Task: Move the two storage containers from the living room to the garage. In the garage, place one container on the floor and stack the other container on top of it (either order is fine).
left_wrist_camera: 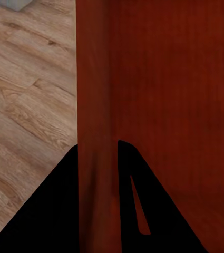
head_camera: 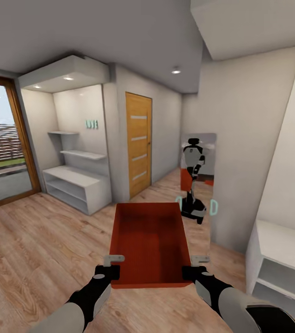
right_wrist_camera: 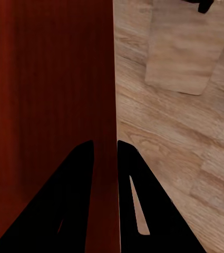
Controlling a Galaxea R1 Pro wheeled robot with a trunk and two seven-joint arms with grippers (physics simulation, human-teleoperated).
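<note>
Currently, one storage container (head_camera: pixel 148 243) is carried at 6 o'clock in head view, low centre, open top up, above the light wood plank floor (head_camera: pixel 36 249).

Left gripper (head_camera: pixel 114 264): at approx. 7 o'clock, clamped on the container's left side wall near the rear corner. In left wrist view, the left gripper (left_wrist_camera: pixel 97 184) has one finger on the outer face and one finger on the inner face, wall sandwiched btwn them, both touching. Narrow opening, wall-thickness only.

Right gripper (head_camera: pixel 194 266): at approx. 5 o'clock, clamped on the right side wall near the rear corner. In right wrist view, the right gripper (right_wrist_camera: pixel 105 184) straddles the wall the same way, fingers pressed to both faces.

Surroundings, head view: orange-wood door (head_camera: pixel 138 143) w/ glass slits at 12 o'clock; mirror (head_camera: pixel 196 185) at 3 to 4 o'clock, showing the robot's reflection; white shelf unit (head_camera: pixel 76 185) at 10 o'clock; glazed opening (head_camera: pixel 2 143) at 9 o'clock; white cabinet (head_camera: pixel 281 273) at 4 o'clock.
</note>
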